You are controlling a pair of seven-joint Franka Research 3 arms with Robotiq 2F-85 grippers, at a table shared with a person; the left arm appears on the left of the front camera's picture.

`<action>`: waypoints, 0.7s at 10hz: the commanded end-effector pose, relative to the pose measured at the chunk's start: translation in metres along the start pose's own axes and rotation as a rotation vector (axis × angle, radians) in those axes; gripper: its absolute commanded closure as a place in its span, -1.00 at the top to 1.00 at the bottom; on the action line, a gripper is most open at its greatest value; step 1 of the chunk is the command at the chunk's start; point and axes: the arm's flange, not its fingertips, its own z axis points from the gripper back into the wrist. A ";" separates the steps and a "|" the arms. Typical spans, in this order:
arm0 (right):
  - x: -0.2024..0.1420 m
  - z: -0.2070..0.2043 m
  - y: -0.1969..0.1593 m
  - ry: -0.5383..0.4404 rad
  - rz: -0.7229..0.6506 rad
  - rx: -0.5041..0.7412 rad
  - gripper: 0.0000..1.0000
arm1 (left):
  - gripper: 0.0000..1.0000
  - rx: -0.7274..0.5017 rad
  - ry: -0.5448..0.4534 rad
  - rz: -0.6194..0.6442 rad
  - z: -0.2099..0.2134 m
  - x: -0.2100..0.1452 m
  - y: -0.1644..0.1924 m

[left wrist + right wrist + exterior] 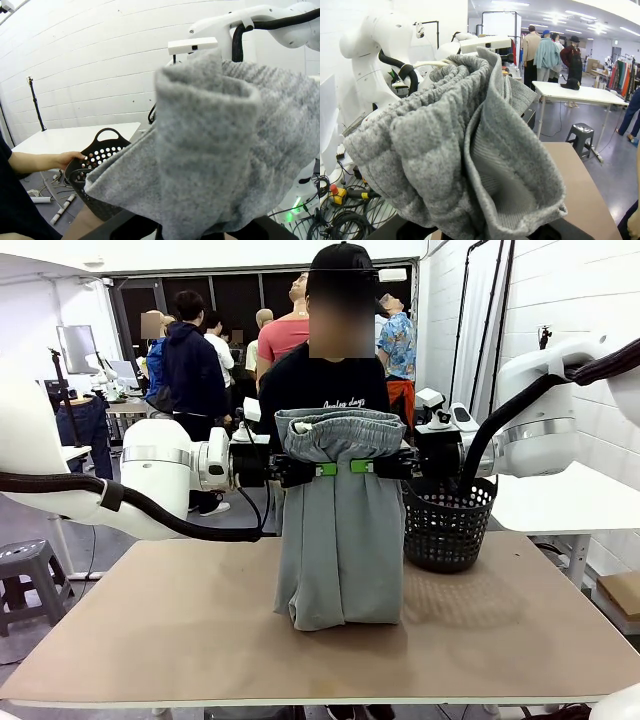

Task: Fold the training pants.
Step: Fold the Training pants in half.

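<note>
The training pants point(340, 530) hung doubled over above the middle of the counter point(180, 640), gathered waistband draped at the top, lower end resting on the surface. The left gripper point(322, 469) and the right gripper point(362, 466) met just below the waistband, each pinched tight on the grey cloth, green pads nearly touching. A black mesh basket point(447, 525) stood just beside, with a person's hand point(70, 159) on its rim.

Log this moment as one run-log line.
stage: pants lifted mid-fold | left gripper: shut on training pants | right gripper: shut on training pants | hem: resting on table | basket: person's hand on it
</note>
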 end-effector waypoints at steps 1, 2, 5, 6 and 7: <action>0.001 -0.001 0.001 -0.020 -0.007 0.008 -1.00 | -1.00 0.007 -0.004 -0.009 0.001 0.004 -0.001; 0.001 -0.001 0.001 -0.020 -0.007 0.008 -1.00 | -1.00 0.007 -0.004 -0.009 0.001 0.004 -0.001; 0.001 -0.001 0.001 -0.020 -0.007 0.008 -1.00 | -1.00 0.007 -0.004 -0.009 0.001 0.004 -0.001; 0.001 -0.001 0.001 -0.020 -0.007 0.008 -1.00 | -1.00 0.007 -0.004 -0.009 0.001 0.004 -0.001; 0.001 -0.001 0.001 -0.020 -0.007 0.008 -1.00 | -1.00 0.007 -0.004 -0.009 0.001 0.004 -0.001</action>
